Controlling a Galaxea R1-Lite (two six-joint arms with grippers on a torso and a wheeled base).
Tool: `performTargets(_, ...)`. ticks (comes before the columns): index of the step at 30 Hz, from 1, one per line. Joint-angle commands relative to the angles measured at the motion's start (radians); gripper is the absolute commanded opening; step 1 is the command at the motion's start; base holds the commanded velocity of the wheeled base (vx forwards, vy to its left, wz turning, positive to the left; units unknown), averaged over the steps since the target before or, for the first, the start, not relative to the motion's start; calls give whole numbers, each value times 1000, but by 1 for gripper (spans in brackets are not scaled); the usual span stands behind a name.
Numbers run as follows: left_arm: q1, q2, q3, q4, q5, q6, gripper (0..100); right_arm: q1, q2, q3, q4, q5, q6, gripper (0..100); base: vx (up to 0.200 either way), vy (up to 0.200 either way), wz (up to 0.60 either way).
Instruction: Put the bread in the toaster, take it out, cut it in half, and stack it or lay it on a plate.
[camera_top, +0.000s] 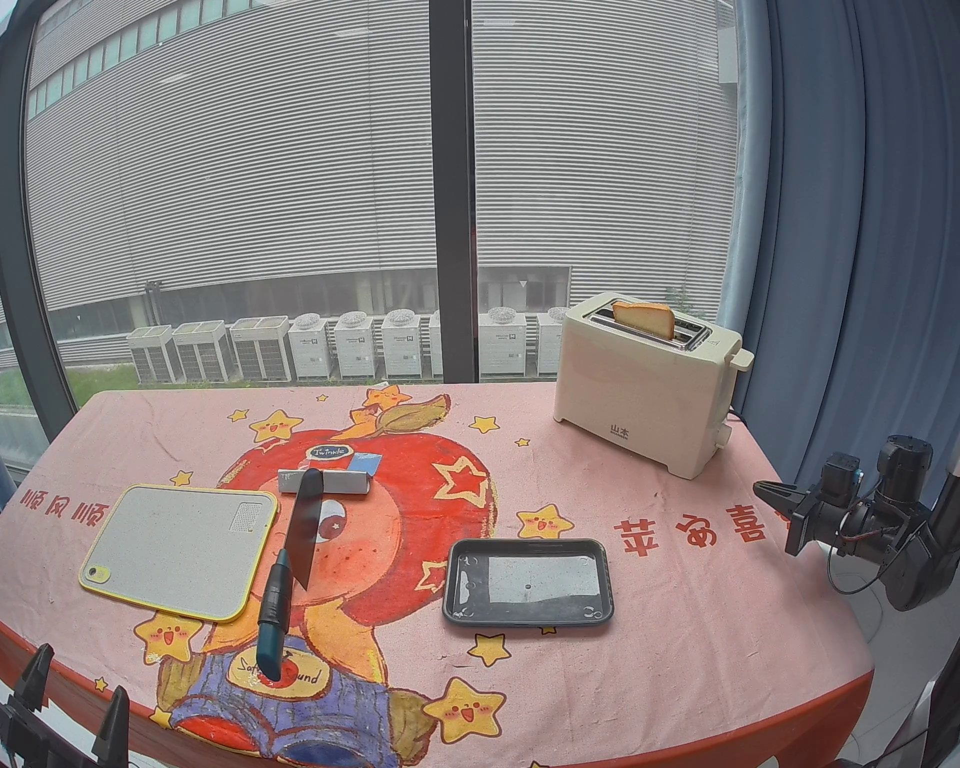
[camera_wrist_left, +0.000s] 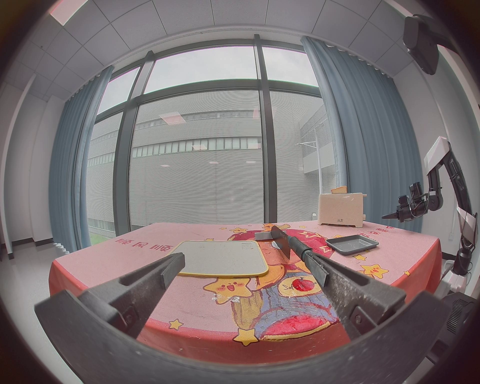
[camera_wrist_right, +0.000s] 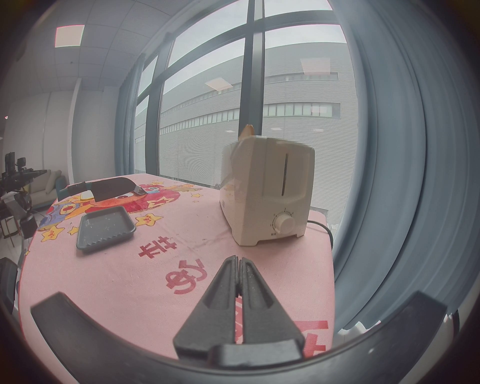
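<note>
A slice of bread (camera_top: 645, 318) stands up out of a slot of the cream toaster (camera_top: 640, 390) at the table's back right; its tip (camera_wrist_right: 245, 132) pokes above the toaster (camera_wrist_right: 265, 187). A black tray-like plate (camera_top: 528, 581) lies in the middle front. A knife (camera_top: 290, 560) with a teal handle rests its blade on a small grey block. A grey cutting board (camera_top: 180, 548) lies at the left. My right gripper (camera_top: 775, 491) hangs shut off the table's right edge, level with the toaster. My left gripper (camera_wrist_left: 245, 265) is open, low before the front left edge.
The table wears a pink cloth with an apple and stars. A large window and its dark post stand behind, a blue curtain (camera_top: 850, 230) at the right. The toaster's cord (camera_wrist_right: 320, 227) trails off the table's right side.
</note>
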Motion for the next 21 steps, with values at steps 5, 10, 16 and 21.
performTargets(5, 0, -16, 18, 0, 2, 0, 100, 1, 57, -37, -1, 0, 3, 0, 0, 0, 0)
performTargets(10, 0, -16, 18, 0, 0, 1, 100, 3, 71, -45, -1, 0, 6, 0, 0, 0, 0)
performTargets(16, 0, -16, 18, 0, 0, 1, 100, 6, 91, -89, 7, -4, 11, 0, 0, 0, 0)
performTargets(21, 0, -16, 18, 0, 0, 0, 100, 12, 109, -129, 13, -10, 25, 0, 0, 0, 0)
